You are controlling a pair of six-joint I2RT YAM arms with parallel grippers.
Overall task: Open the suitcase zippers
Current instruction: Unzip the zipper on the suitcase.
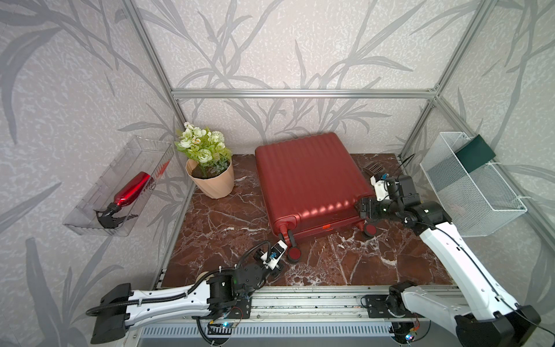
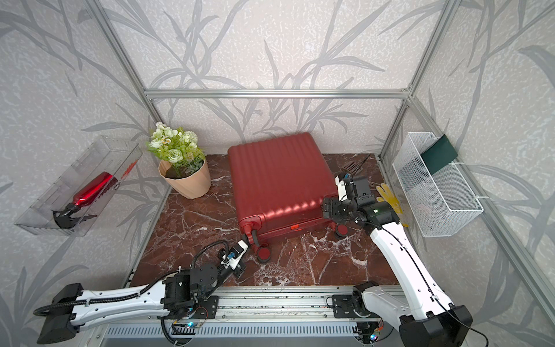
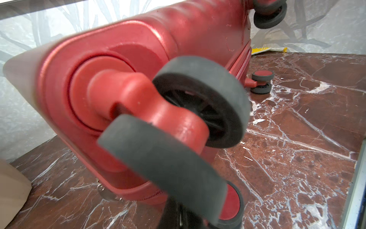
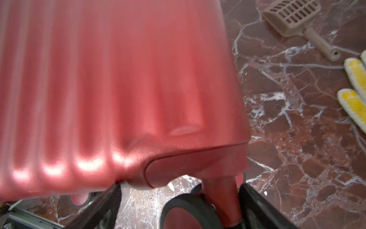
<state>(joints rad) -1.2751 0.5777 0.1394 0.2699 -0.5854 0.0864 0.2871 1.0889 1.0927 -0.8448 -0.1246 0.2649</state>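
Glossy, ribbed hard plastic on the suitcase (image 1: 309, 177) shell. Matt grey rubber on the wheel (image 3: 202, 99) tyre, smooth red plastic on its fork. Polished, veined dark red marble for the table (image 1: 228, 228). Matt peach plastic for the flowerpot (image 1: 214, 183) far left. White wire mesh for the basket (image 1: 468, 192) at right; clear plastic for the tray (image 1: 120, 168) at left, shiny metallic red on the bottle (image 1: 133, 188) inside.

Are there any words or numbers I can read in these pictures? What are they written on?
No word, number or brand name can be read anywhere.
Small orange sticker on the wheel end of the dark red ribbed hard-shell suitcase: too small to read.
Dark green card in the white wire mesh basket: no writing shows.
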